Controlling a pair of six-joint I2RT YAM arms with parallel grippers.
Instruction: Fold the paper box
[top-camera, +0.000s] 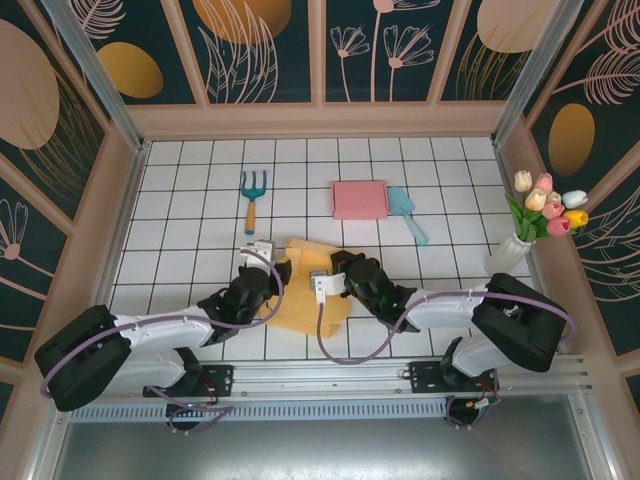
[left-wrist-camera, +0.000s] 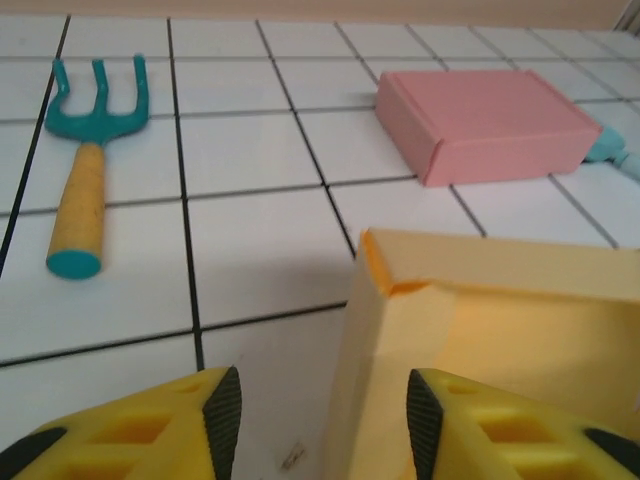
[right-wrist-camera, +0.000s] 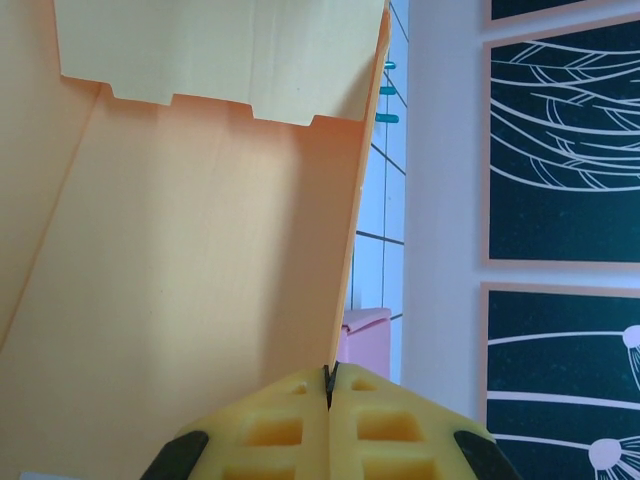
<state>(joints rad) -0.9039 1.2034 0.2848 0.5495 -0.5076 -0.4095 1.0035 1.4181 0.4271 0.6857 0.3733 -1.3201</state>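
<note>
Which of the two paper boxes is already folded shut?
The pink box, lying flat and closed farther back. The nearer yellow box is open, its walls and notched flap not folded in.

Place: a staged robot test cell, garden-themed, was shown.
Floor: a white gridded tabletop (top-camera: 180, 200) was boxed in.
Walls: dark plant-printed panels (top-camera: 385, 50) were mounted around.
Base: an aluminium rail (top-camera: 320, 372) was bolted along the near edge.
Props: a garden fork (top-camera: 252, 196) and a vase of tulips (top-camera: 512, 252) were set out.
</note>
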